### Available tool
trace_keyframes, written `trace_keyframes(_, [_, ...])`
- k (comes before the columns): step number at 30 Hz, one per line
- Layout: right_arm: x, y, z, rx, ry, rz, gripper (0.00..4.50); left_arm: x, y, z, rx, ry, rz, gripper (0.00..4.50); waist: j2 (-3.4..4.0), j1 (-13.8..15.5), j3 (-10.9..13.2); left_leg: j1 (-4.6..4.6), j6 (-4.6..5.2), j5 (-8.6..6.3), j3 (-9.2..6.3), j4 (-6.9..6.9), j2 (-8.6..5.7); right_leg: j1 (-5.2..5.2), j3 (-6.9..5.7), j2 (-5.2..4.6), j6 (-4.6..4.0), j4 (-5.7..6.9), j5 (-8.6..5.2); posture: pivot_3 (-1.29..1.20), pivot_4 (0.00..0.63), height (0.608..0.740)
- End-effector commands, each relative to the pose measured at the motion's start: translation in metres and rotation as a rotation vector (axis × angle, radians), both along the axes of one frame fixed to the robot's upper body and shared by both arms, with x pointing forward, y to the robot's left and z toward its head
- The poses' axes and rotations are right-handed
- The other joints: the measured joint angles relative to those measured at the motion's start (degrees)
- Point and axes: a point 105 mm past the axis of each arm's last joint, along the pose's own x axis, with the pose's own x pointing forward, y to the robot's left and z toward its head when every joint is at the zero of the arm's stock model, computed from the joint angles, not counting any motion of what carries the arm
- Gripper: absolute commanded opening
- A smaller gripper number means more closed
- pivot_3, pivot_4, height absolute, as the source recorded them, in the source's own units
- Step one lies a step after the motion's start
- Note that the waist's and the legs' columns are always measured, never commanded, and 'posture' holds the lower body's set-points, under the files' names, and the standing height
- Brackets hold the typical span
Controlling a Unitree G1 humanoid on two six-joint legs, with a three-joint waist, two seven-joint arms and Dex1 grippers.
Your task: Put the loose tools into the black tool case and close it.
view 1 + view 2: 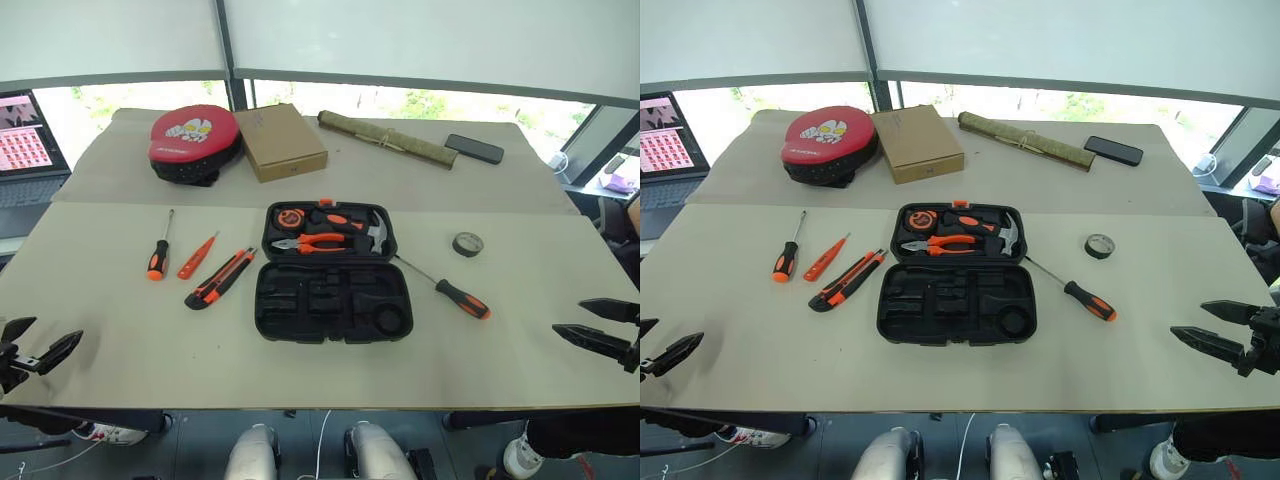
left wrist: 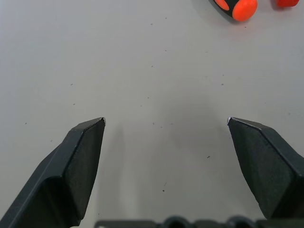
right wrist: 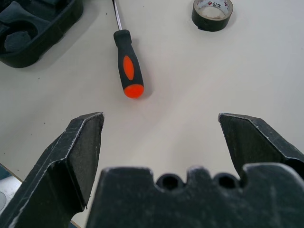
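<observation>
Black tool case (image 1: 332,275) lies open at frame centre (near recesses empty). Both the left gripper (image 1: 28,346) and right gripper (image 1: 598,324) stand wide apart, holding nothing. I would take the right screwdriver (image 1: 462,298) by its handle first.

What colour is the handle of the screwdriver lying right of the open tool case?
Black with orange inserts and an orange end cap on the screwdriver, clearest in the right wrist view.

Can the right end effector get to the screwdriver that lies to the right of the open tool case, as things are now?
Probably yes. The right end effector is open and empty, and only bare table lies between it and the screwdriver. The tape roll lies off to one side.
</observation>
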Motion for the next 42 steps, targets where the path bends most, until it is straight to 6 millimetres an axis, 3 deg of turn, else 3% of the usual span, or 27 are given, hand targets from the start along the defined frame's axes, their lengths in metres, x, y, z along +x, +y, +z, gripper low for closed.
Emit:
trace_keyframes(1, [0.0, -0.006, 0.005, -0.025, -0.046, 0.005, 4.5, 0.005, -0.004, 0.005, 0.029, -0.014, -0.02, 4.4, 0.0, 0.03, 0.0, 0.0, 0.0, 0.0, 0.0, 0.0, 0.0, 0.0, 0.0, 0.0, 0.0, 0.0, 0.0, 0.0, 0.15, 0.74])
trace_keyframes(4, [-0.003, -0.015, 0.002, -0.049, -0.069, -0.015, 4.5, 0.009, -0.007, -0.004, -0.006, 0.026, 0.006, 4.4, 0.0, 0.13, 0.0, 0.03, 0.0, 0.0, 0.0, 0.0, -0.04, 0.05, -0.01, -0.01, 0.01, -0.01, 0.0, 0.0, 0.15, 0.74])
trace_keyframes(7, [0.002, -0.01, 0.012, -0.078, -0.122, 0.008, 4.5, 0.02, -0.012, 0.004, -0.027, 0.005, 0.018, 4.4, 0.0, 0.18, 0.0, 0.01, 0.03, 0.02, -0.02, 0.0, -0.08, 0.04, -0.03, -0.04, 0.05, 0.01, 0.0, 0.0, 0.15, 0.74])
trace_keyframes(13, [0.016, 0.056, 0.059, -0.022, -0.254, 0.209, 4.5, 0.078, -0.044, 0.056, -0.133, -0.076, 0.04, 4.4, 0.02, 0.27, 0.02, 0.03, 0.01, 0.07, -0.11, 0.04, -0.14, 0.05, -0.06, -0.05, 0.1, 0.29, 0.02, 0.0, 0.15, 0.74])
trace_keyframes(16, [0.023, 0.113, 0.078, -0.004, -0.334, 0.367, 4.5, 0.107, -0.074, 0.072, -0.198, -0.039, 0.009, 4.4, 0.02, 0.22, 0.03, 0.03, 0.04, 0.12, -0.18, 0.11, -0.15, 0.12, -0.08, -0.02, 0.15, 0.31, 0.05, 0.0, 0.15, 0.74])
trace_keyframes(20, [0.025, 0.167, 0.087, 0.019, -0.407, 0.505, 4.5, 0.134, -0.088, 0.063, -0.208, 0.073, 0.089, 4.4, -0.02, -0.15, 0.01, 0.0, 0.1, 0.12, -0.27, 0.11, -0.23, 0.15, -0.07, -0.01, 0.21, 0.32, 0.08, 0.0, 0.15, 0.74])
trace_keyframes(25, [0.018, 0.213, 0.095, 0.055, -0.453, 0.654, 4.5, 0.157, -0.094, 0.047, -0.177, 0.157, 0.123, 4.4, -0.02, 0.16, 0.04, -0.48, 0.13, 0.1, -0.47, 0.16, -0.35, -0.15, -0.12, -0.01, 0.31, 0.33, 0.04, 0.0, 0.15, 0.74])
trace_keyframes(35, [0.007, 0.247, 0.1, 0.113, -0.486, 0.759, 4.5, 0.172, -0.103, 0.012, -0.159, 0.248, 0.07, 4.4, -0.03, 0.59, 0.04, -0.77, 0.16, 0.09, -0.83, 0.52, -0.39, -0.12, -0.43, -0.04, 0.31, 0.35, 0.04, 0.0, 0.15, 0.74])
trace_keyframes(38, [0.006, 0.252, 0.099, 0.111, -0.489, 0.772, 4.5, 0.17, -0.099, -0.001, -0.167, 0.285, 0.087, 3.72, -0.02, 0.83, 0.04, -0.76, 0.16, 0.09, -0.9, 0.59, -0.4, -0.08, -0.47, -0.04, 0.31, 0.41, 0.04, 0.0, 0.15, 0.74])
trace_keyframes(42, [0.007, 0.254, 0.1, 0.11, -0.491, 0.771, 4.5, 0.17, -0.095, -0.007, -0.165, 0.295, 0.106, 2.41, 0.0, 0.92, 0.03, -0.75, 0.17, 0.09, -0.93, 0.75, -0.41, 0.0, -0.48, -0.05, 0.32, 0.47, 0.04, 0.0, 0.15, 0.74])
